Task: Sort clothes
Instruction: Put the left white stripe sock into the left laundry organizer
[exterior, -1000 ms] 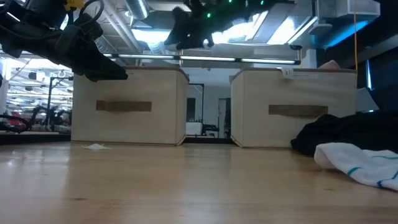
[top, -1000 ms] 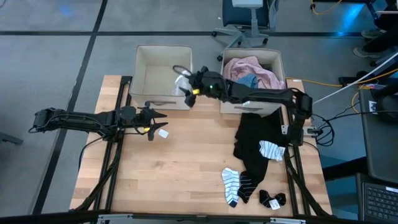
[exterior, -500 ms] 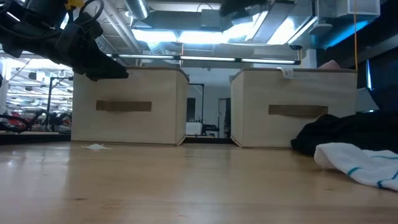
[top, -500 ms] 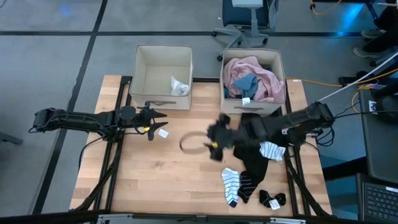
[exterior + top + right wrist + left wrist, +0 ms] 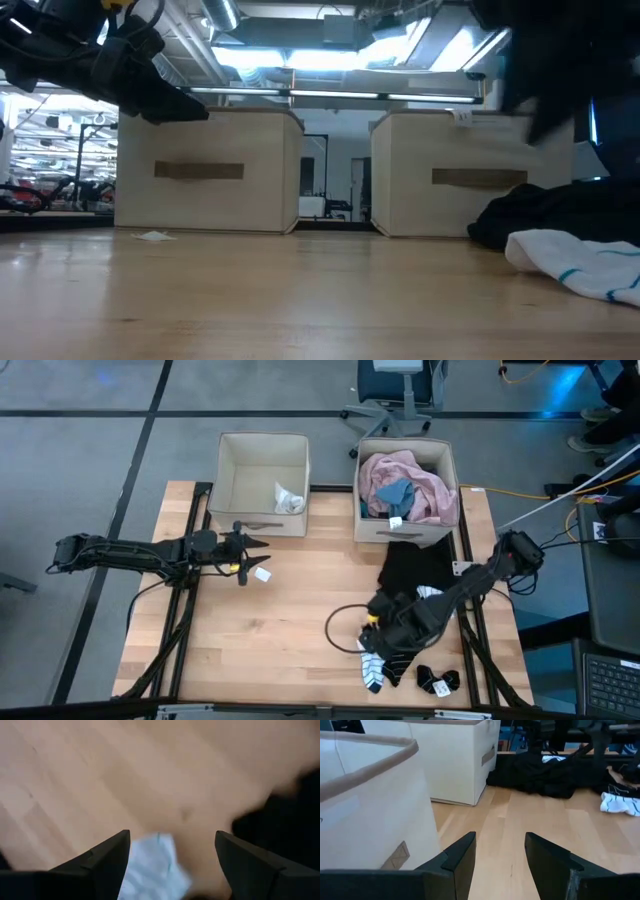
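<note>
My right gripper (image 5: 368, 638) is open and low over the table's near right, just above a black-and-white striped sock (image 5: 370, 658). In the right wrist view its fingers (image 5: 172, 840) stand apart over a pale sock (image 5: 155, 865) and touch nothing. A black garment (image 5: 408, 585) lies flat on the table, with a white striped sock (image 5: 435, 601) on it and black dotted socks (image 5: 437, 682) near the front edge. A white sock (image 5: 289, 498) lies in the left bin (image 5: 228, 480). A pink shirt (image 5: 420, 475) and a blue piece fill the right bin (image 5: 452, 510). My left gripper (image 5: 255, 547) waits open by the left bin.
The two beige bins stand side by side at the table's far edge. A small white tag (image 5: 262, 573) lies on the wood near my left gripper. Bare wood stretches across the table's middle and near left (image 5: 270, 650).
My right gripper has swung away from the left bin, across the middle of the table toward the near right, and has come down over the striped sock. A white sock that was at its fingers now lies in the left bin.
</note>
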